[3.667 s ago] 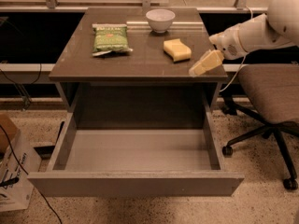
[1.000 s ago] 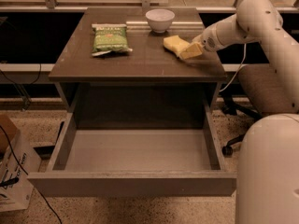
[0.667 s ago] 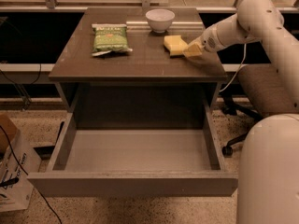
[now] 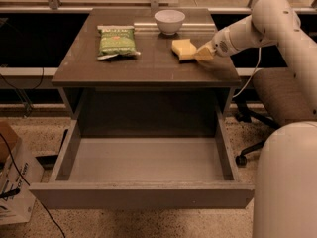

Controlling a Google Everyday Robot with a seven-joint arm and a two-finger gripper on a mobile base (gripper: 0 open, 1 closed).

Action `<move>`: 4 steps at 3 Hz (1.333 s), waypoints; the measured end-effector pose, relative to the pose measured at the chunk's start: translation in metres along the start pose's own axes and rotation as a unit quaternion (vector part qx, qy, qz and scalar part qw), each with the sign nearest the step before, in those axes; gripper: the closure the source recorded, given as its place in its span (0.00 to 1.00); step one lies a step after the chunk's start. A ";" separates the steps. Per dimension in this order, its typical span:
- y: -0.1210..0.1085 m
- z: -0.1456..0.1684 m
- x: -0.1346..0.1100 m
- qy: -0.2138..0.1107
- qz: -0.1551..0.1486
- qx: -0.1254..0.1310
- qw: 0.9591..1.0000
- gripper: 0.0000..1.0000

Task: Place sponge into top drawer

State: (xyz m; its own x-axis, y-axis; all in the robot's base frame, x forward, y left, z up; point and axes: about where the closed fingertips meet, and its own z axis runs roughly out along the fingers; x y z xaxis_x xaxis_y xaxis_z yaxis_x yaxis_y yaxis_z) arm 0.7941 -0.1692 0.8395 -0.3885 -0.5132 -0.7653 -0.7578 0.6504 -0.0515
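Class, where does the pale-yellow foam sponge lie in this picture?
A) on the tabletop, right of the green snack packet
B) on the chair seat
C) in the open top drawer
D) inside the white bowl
A: the pale-yellow foam sponge lies on the brown tabletop, right of the green snack packet, with the robot's gripper at its right edge.

likely office or lab: swivel chair [image 4: 273, 94], cardboard box [image 4: 14, 182], speckled floor [image 4: 37, 133]; gripper [image 4: 204, 53] at sponge [image 4: 182, 48]
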 end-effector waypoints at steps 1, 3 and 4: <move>0.009 -0.017 -0.008 -0.010 -0.010 0.003 1.000 1.00; 0.098 -0.090 -0.030 -0.015 -0.042 0.020 0.999 1.00; 0.158 -0.097 -0.005 0.008 -0.048 -0.012 0.999 1.00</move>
State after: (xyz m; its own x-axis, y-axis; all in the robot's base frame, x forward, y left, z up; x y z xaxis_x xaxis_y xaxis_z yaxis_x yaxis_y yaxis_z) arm 0.6253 -0.1183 0.8972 -0.3228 -0.5816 -0.7467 -0.8041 0.5846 -0.1078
